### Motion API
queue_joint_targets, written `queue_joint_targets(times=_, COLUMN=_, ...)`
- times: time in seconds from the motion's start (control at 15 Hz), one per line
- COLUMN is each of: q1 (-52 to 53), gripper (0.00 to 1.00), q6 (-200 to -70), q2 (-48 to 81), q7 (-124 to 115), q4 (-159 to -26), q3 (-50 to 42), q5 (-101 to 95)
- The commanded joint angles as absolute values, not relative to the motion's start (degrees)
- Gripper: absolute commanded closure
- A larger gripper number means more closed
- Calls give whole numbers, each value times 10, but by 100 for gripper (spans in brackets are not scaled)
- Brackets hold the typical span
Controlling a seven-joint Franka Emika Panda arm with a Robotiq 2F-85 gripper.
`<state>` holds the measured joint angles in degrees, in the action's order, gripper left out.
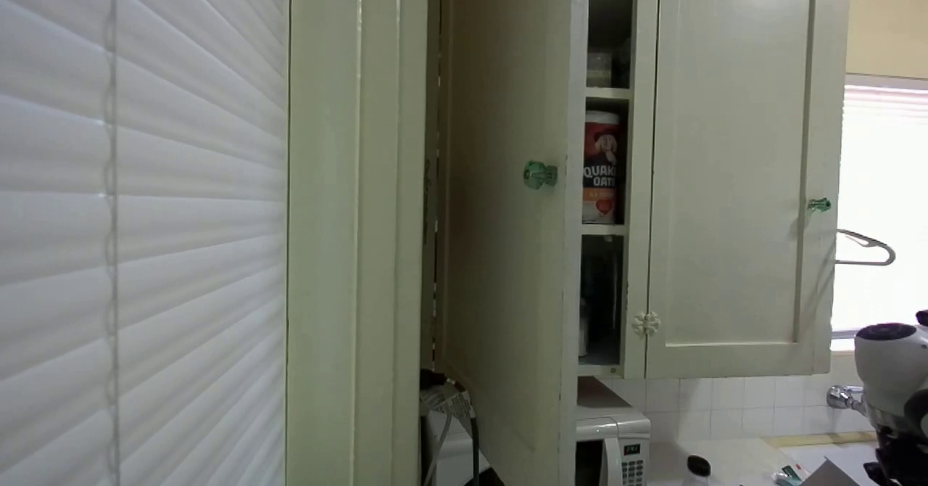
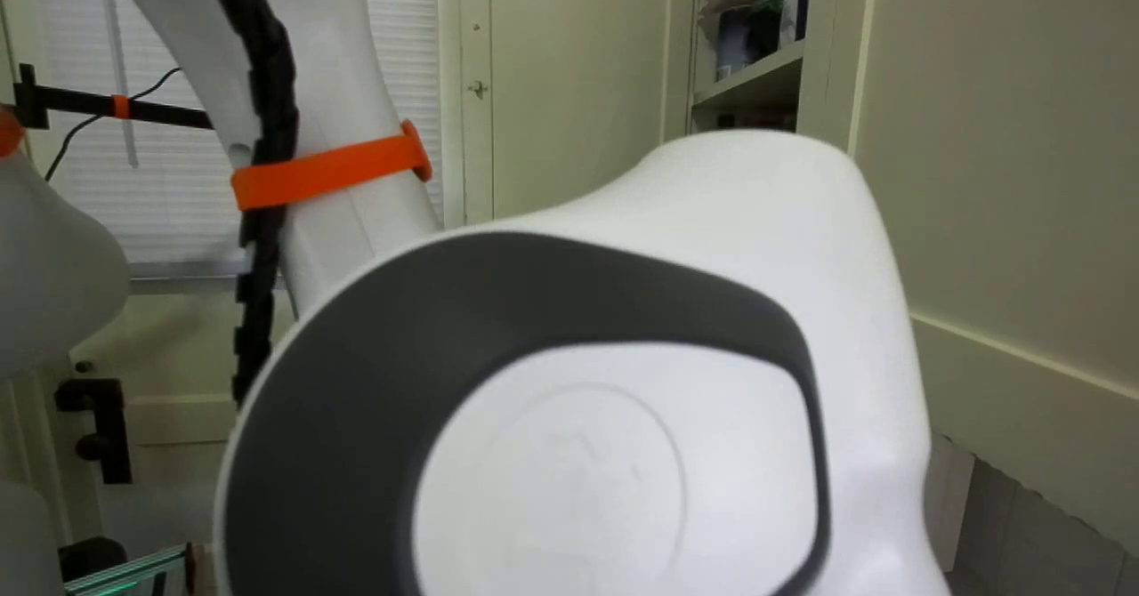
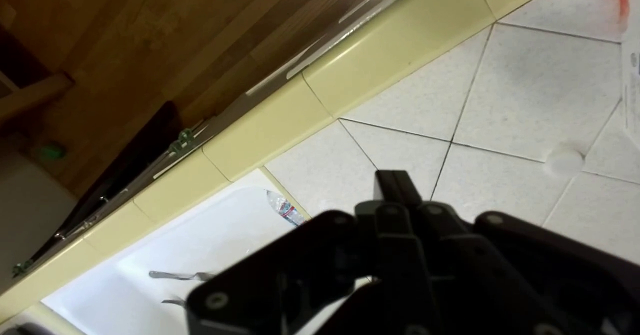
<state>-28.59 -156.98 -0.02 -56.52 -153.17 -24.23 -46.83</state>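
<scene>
My gripper [image 3: 398, 187] is shut in the wrist view, its two black fingertips pressed together with nothing between them. It hangs above a white tiled counter [image 3: 410, 105] beside a white sink [image 3: 210, 225]. A clear crumpled plastic bottle or wrapper [image 3: 285, 207] with a red and blue label lies at the sink's edge, partly behind the gripper. A fork [image 3: 172, 275] lies in the sink, its far end hidden. A small white round thing [image 3: 565, 162] lies on the counter. In an exterior view the gripper [image 1: 895, 464] shows dark and partly cut off at the far right.
A cabinet door [image 1: 507, 254] with a green knob [image 1: 540, 175] stands open; an oats canister [image 1: 602, 167] is on the shelf. A closed door [image 1: 732, 167] is beside it. A microwave [image 1: 631, 450] and black-capped bottle [image 1: 697, 468] stand below. The arm [image 2: 614, 463] blocks much of an exterior view.
</scene>
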Motion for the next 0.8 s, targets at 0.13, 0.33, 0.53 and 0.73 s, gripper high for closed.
queue_joint_targets(times=0.13, q1=-283, gripper=100, q6=-1623, q2=89, q7=-596, q4=-1500, q3=-241, q5=-452)
queue_joint_targets(times=0.33, q1=-284, gripper=100, q6=-1627, q2=116, q7=-603, q4=-1487, q3=-235, q5=-452)
queue_joint_targets(times=0.53, q1=-283, gripper=100, q6=-1634, q2=131, q7=-603, q4=-1479, q3=-225, q5=-445)
queue_joint_targets(times=0.73, q1=-282, gripper=100, q6=-1657, q2=137, q7=-604, q4=-1472, q3=-210, q5=-439)
